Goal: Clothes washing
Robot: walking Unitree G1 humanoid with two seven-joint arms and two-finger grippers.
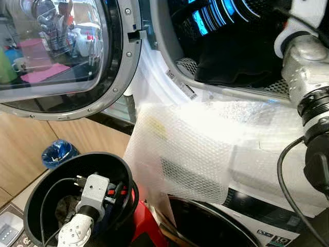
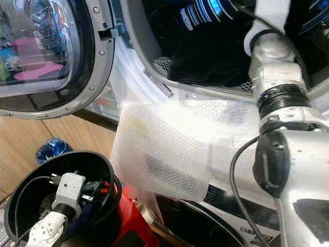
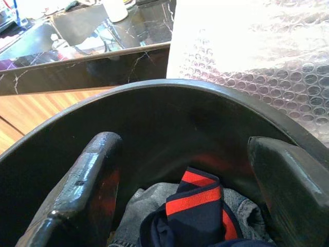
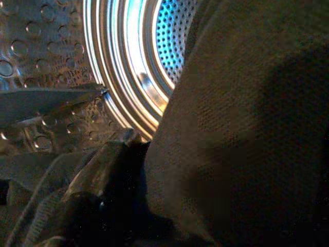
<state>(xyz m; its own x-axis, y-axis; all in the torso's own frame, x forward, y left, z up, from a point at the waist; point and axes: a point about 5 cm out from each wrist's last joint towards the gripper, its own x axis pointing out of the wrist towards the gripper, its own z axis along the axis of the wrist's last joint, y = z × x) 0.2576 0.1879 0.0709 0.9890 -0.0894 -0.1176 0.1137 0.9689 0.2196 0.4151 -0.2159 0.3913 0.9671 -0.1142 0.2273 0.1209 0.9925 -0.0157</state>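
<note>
The washer drum (image 1: 205, 20) stands open, lit blue inside, with a dark garment (image 1: 231, 62) heaped at its mouth. My right arm (image 1: 308, 67) reaches into the drum, and in the right wrist view the right gripper (image 4: 149, 200) is pressed against dark cloth (image 4: 247, 128) that hides most of it. My left gripper (image 3: 187, 206) is open inside a black round basket (image 1: 36, 190), just above a navy garment with red stripes (image 3: 193, 200) lying on grey denim (image 3: 139, 206).
The round glass door (image 1: 56, 51) hangs open at upper left. Bubble wrap (image 1: 205, 149) covers the washer front below the drum. A second machine's dark door (image 1: 205, 221) sits underneath. A red object (image 1: 146, 221) stands beside the basket, and a blue bag (image 1: 57, 153) lies by the wood panel.
</note>
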